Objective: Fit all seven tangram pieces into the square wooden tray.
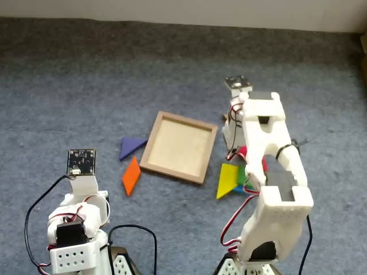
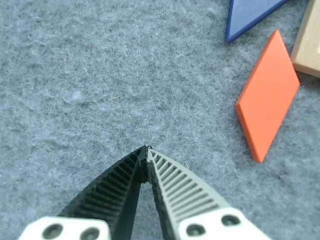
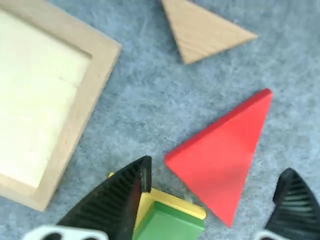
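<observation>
1. Lying tilted at the centre of the high view, the square wooden tray (image 1: 171, 172) sits flat on the grey carpet (image 1: 86, 86), its pale floor uncovered.
2. Just left of the tray lie a blue triangle (image 1: 131, 146) and, below it, an orange parallelogram (image 1: 131, 175). The orange piece's corner comes very close to the tray's frame, but I cannot tell whether they touch.
3. Off the tray's lower right corner lies a yellow piece (image 1: 227, 180). A green piece (image 1: 241, 173) is at its right edge, and a red triangle (image 1: 243, 153) shows partly behind the right arm (image 1: 275, 172).
4. From the right wrist view, the green piece rests on top of the yellow one, and the red triangle lies flat on the carpet just beside them. A plain wooden triangle (image 3: 202, 30) lies farther off, apart from both the tray and the red triangle.
5. The right gripper (image 3: 216, 172) is spread wide and holds nothing, with its two black fingers (image 3: 125, 192) on either side of the red triangle.
6. The left gripper (image 2: 145, 152) is closed with its tips pressed together and nothing between them, over bare carpet near the orange parallelogram. The left arm (image 1: 77, 229) sits folded at the lower left of the high view, apart from the tray.
</observation>
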Robot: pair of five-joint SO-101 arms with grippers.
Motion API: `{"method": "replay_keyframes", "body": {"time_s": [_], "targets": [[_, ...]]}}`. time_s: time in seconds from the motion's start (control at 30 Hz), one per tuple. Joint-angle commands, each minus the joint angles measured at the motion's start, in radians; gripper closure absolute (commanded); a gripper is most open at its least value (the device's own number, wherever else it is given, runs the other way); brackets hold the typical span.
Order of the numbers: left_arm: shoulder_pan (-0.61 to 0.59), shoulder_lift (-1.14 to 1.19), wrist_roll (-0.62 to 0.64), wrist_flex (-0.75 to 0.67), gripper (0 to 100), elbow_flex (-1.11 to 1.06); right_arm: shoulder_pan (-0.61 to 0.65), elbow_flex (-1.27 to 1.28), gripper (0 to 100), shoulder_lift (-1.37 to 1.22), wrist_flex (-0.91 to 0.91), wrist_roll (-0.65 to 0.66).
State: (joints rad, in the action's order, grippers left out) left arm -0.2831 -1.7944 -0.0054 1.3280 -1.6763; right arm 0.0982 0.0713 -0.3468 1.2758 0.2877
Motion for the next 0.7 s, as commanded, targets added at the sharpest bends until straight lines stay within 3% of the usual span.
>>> {"method": "replay_keyframes", "body": {"time_s": [0.0, 0.67], "targets": [[-0.008, -0.027, -0.003, 0.005, 99, -0.019, -0.007, -0.027, 62.5, -0.061, -0.001, 0.000], [-0.008, -0.027, -0.003, 0.005, 99, -0.019, -0.087, -0.105, 62.7, -0.081, 0.001, -0.064]]}}
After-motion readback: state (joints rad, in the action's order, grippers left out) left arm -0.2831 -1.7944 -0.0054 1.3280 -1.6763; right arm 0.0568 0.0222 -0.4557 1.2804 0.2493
